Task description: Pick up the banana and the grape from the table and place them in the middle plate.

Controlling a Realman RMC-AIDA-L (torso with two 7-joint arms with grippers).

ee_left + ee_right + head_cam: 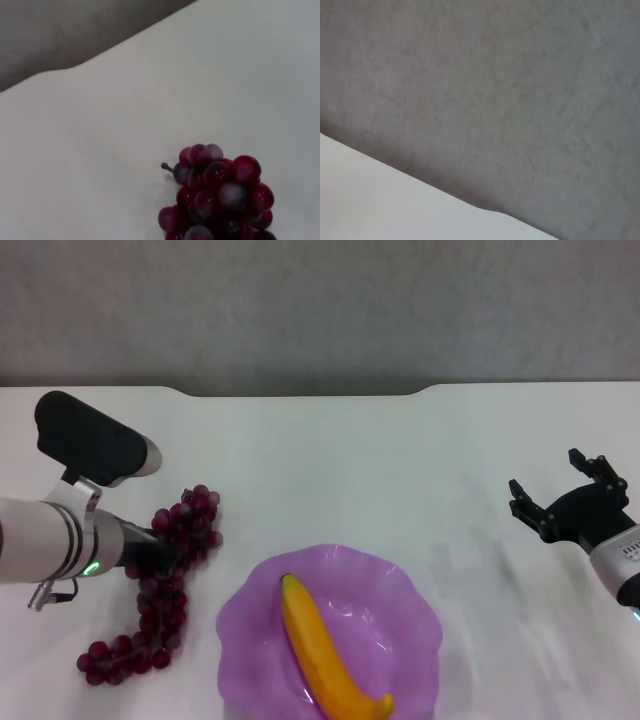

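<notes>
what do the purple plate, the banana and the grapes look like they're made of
The wavy-rimmed translucent purple plate looks like plastic: the table's white shows through its wall and it glints. The smooth yellow-orange banana in it has an even, glossy skin, so probably a plastic replica. The dark red grape bunch on the white table has shiny, partly frosted beads, likely artificial too.

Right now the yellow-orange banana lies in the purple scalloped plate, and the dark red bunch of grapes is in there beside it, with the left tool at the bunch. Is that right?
Not quite. The dark red bunch of grapes is not in the translucent purple scalloped plate; the head view shows it on the white table left of the plate. The yellow-orange banana does lie in the plate, and the left tool is at the bunch.
</notes>
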